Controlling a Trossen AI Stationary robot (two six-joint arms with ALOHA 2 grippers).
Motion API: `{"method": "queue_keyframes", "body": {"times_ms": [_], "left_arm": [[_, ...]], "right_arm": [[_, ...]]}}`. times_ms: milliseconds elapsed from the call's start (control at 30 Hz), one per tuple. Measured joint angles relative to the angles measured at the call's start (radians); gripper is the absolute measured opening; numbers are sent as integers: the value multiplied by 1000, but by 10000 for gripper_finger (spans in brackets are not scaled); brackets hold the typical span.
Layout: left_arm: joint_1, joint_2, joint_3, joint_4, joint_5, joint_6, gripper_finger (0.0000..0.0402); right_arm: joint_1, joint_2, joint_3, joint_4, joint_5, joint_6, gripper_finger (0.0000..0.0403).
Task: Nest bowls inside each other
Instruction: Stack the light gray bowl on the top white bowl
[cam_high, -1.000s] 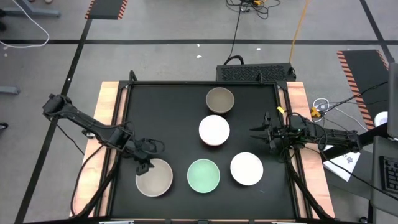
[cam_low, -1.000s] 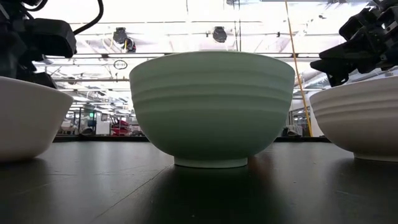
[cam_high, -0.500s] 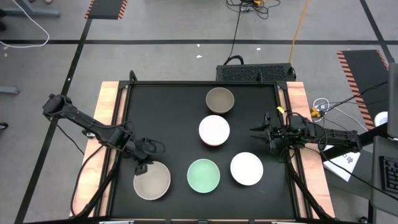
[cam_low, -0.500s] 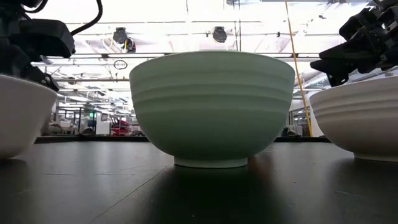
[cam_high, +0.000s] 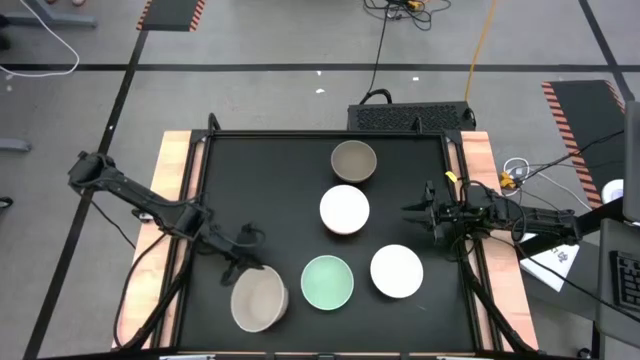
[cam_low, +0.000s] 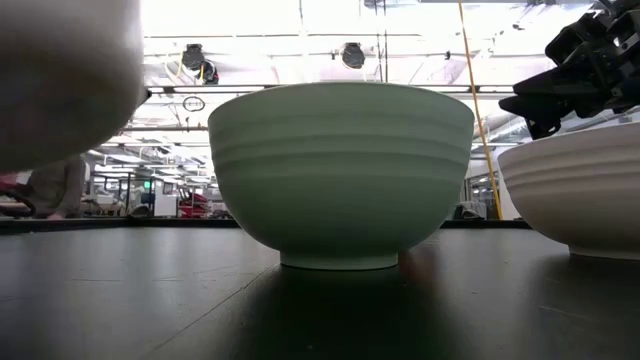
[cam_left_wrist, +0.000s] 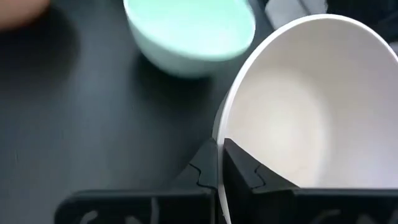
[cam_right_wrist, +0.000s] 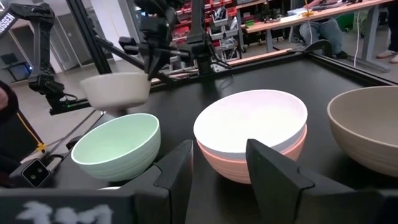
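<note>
The left gripper (cam_high: 243, 262) pinches the beige-grey bowl's (cam_high: 259, 299) rim, lifted beside the mint green bowl (cam_high: 327, 282); the right gripper (cam_high: 411, 211) waits, fingers apart, empty

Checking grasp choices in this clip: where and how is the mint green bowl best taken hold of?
By its rim, I'd judge. The mint green bowl stands upright and open, its wall too wide to span, so one of the fingers goes inside and one outside, coming from above. The left gripper pinches the beige bowl that way. The side nearest the right gripper looks free.
</note>
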Motion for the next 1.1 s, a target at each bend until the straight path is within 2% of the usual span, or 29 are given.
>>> {"method": "queue_keyframes", "body": {"times_ms": [200,433,567,733,933,1100], "left_arm": [[78,0,0,92,-13,96,5],[204,0,0,237,39,259,5],[315,0,15,301,102,339,4],[483,17,78,314,120,361,5],[674,86,208,297,320,395,4],[772,245,393,202,440,417,5]], "right_arm": [[0,0,-2,9,0,-3,143],[0,0,-2,10,0,-3,143],[0,0,-2,11,0,-4,143],[0,0,-2,11,0,-4,143],[0,0,-2,11,1,-12,143],[0,9,-2,11,0,-16,143]]}}
